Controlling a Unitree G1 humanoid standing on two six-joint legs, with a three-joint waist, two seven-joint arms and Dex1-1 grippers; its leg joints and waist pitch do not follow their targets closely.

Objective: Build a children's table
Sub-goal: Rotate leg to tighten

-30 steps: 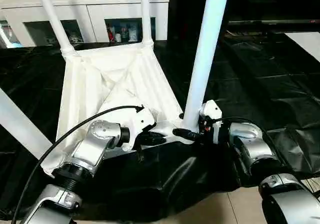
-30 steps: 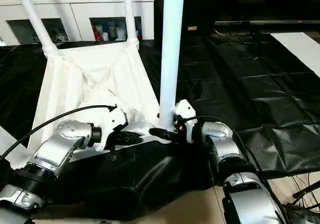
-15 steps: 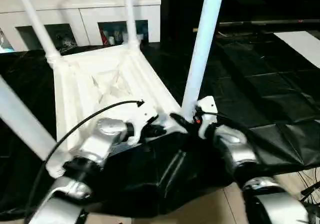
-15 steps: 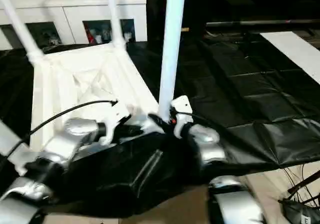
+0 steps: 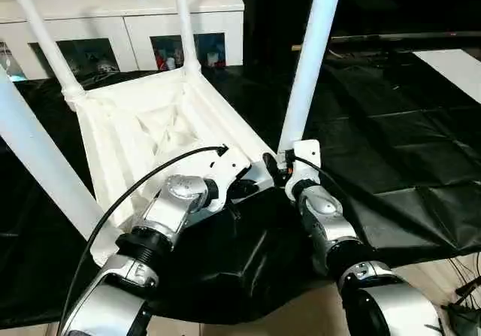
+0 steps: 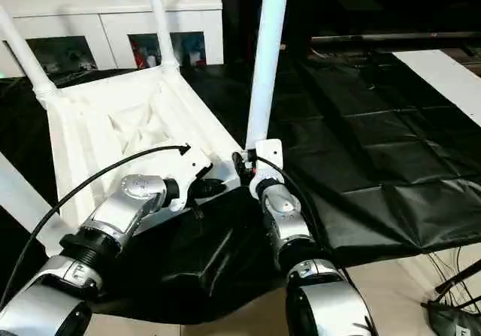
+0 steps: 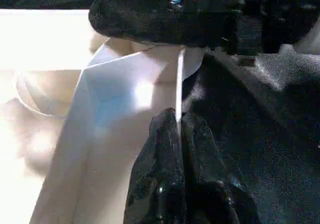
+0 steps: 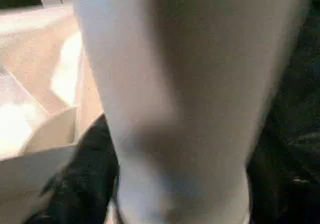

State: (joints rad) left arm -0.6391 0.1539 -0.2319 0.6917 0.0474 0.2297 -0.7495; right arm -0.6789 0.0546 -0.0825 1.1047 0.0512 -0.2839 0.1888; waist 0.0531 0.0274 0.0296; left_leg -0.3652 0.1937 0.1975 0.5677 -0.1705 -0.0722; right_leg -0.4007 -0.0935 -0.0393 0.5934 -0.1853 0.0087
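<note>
The white children's table (image 5: 150,125) lies upside down on the black-draped work table, ribbed underside up. All of its legs stand in the corner sockets: two far ones (image 5: 184,20), a near left one (image 5: 37,163) and a near right one (image 5: 308,65). My left gripper (image 7: 178,129) is shut on the thin near rim of the top, close to the near right corner (image 5: 244,188). My right gripper (image 5: 279,164) sits at the foot of the near right leg, black fingers (image 7: 165,13) on either side of it. That leg (image 8: 175,98) stands very close in the right wrist view.
A white cabinet (image 5: 128,20) with open shelves stands behind the work table. The black drape (image 5: 391,148) hangs over the near edge above the pale floor (image 5: 301,321). A black cable (image 5: 150,174) loops over my left forearm. A white sheet (image 5: 458,62) lies far right.
The camera has shifted. My right forearm has swung from the right side round to the front of the near right leg, gripper staying at its foot. The left gripper stays on the rim.
</note>
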